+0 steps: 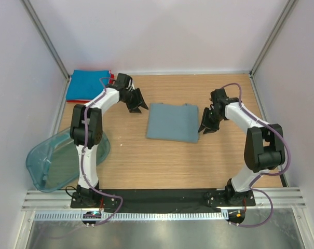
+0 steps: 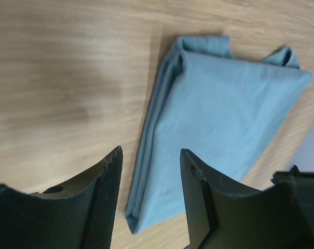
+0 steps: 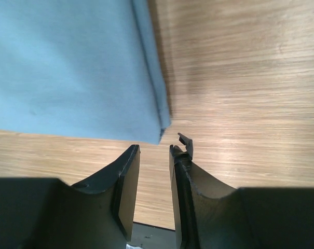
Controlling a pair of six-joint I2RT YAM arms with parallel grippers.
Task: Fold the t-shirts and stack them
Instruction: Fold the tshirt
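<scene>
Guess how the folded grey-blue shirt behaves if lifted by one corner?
Probably floppy: the grey-blue shirt is thin cloth in loose layers, so a corner lift would likely unfold it. Likely light too. Pushed, it may bunch rather than slide on the wood table.

Your surface (image 1: 146, 161) is light wood with a fine grain. Near its middle lies the grey-blue tee (image 1: 172, 122), folded into a flat rectangle. Its stacked layers show along one long side in the left wrist view, and one corner shows close up in the right wrist view. In the far left corner you see the blue tee (image 1: 88, 85), folded square on top of the red tee (image 1: 111, 79), of which only thin edges peek out. The tub (image 1: 31, 165), translucent teal, sits at the near left, partly beyond the wood's left edge. A black strip (image 1: 162, 196) runs along the near edge.
</scene>
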